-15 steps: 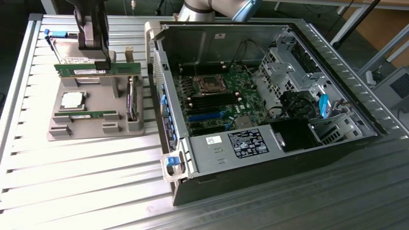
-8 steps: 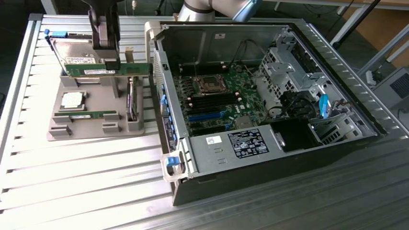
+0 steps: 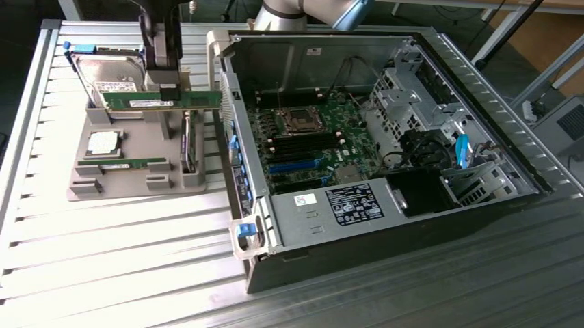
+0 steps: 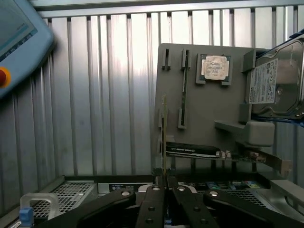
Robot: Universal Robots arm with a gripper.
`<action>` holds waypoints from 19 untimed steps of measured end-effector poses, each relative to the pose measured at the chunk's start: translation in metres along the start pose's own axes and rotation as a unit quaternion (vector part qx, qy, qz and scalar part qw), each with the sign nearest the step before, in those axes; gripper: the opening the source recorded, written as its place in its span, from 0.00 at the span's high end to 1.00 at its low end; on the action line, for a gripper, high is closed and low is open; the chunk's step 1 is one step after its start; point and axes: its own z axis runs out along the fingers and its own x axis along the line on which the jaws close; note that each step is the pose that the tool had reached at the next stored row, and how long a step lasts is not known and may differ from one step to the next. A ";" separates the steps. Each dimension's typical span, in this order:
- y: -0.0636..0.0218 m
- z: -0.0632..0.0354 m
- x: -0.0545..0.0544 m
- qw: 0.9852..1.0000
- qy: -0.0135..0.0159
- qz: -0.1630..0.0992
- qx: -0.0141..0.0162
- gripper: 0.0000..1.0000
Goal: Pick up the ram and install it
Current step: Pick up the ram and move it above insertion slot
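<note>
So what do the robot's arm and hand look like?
The arm is a fat, round, silvery-grey tube with a pale blue cap on its joint. The hand is black. It is built from long flat bars that narrow toward the tips, and the bars are dotted with shiny round silver bolts.

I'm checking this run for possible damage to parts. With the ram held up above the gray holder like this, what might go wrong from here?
1. The gripper pinches the ram at one narrow spot, so the long stick may tilt or slip.
2. The ram's end at the exterior view's right is close to the computer case's rim, so carrying it across could clip that wall.
3. The expansion card stands in the holder below, where a dropped stick could strike it.
</note>
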 end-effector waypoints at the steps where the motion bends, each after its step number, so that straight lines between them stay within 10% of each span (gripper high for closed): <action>1: -0.0006 -0.0001 0.000 1.000 0.000 0.000 0.000 0.89; 19: -0.0093 -0.0002 0.000 1.000 0.007 0.000 0.000 0.89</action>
